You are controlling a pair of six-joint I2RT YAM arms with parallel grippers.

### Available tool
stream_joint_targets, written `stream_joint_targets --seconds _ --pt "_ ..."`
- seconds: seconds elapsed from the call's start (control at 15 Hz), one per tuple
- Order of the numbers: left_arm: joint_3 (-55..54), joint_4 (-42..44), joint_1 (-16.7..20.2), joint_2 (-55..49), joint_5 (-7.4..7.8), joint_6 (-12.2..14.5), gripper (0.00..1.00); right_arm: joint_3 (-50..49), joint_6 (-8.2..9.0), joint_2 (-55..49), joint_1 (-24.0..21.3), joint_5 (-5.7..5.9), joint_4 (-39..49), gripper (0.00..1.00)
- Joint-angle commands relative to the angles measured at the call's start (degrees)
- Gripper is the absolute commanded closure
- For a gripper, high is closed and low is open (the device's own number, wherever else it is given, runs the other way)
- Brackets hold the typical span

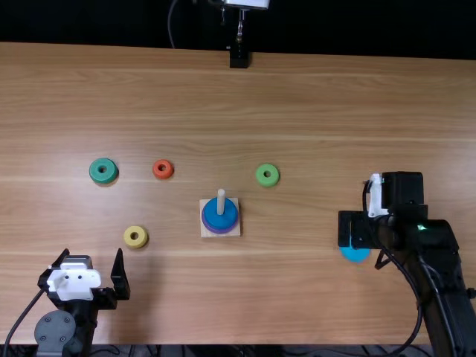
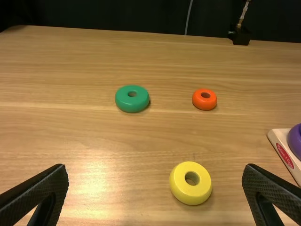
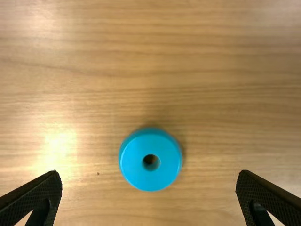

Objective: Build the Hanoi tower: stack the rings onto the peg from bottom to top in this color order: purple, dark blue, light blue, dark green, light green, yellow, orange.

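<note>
Right hand (image 3: 150, 172) hung open-fingered over light blue ring (image 3: 150, 181). Ring looked light, rigid, slightly slick; best pinched across outer wall.

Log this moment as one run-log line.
peg: purple ring under dark blue ring | right tool: open over light blue ring | left tool: open | others loose: dark green, light green, yellow, orange rings

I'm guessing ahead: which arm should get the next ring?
Right, I think. The purple ring and dark blue ring are stacked, so the light blue ring is next. The right gripper is open above it; the left gripper is nearer the yellow ring.
</note>
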Motion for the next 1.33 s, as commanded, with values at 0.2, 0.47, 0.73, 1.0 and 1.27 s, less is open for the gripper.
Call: stream_joint_targets --seconds 0.2,0.47,0.73,1.0,1.27 --pt "-6.1 -4.7 0.3 -0.7 -0.09 0.3 0.0 -4.7 0.46 -0.8 -3.5 -5.13 1.2 0.0" --pt "-6.1 -4.7 0.2 -0.7 -0.09 0.3 0.0 -7.3 0.25 -0.4 -4.7 -5.02 5.0 0.0" --pt "-6.1 -4.7 0.3 -0.7 -0.09 0.3 0.0 -7.8 0.25 3.3 -4.6 -4.49 5.8 0.0" --pt "-6.1 -4.7 0.3 -0.7 -0.09 0.3 0.0 -7.7 0.46 6.2 -4.5 -3.76 5.8 0.0" --pt "-6.1 -4.7 0.3 -0.7 -0.09 0.3 0.0 -7.6 0.46 9.1 -4.4 -1.22 5.8 0.0"
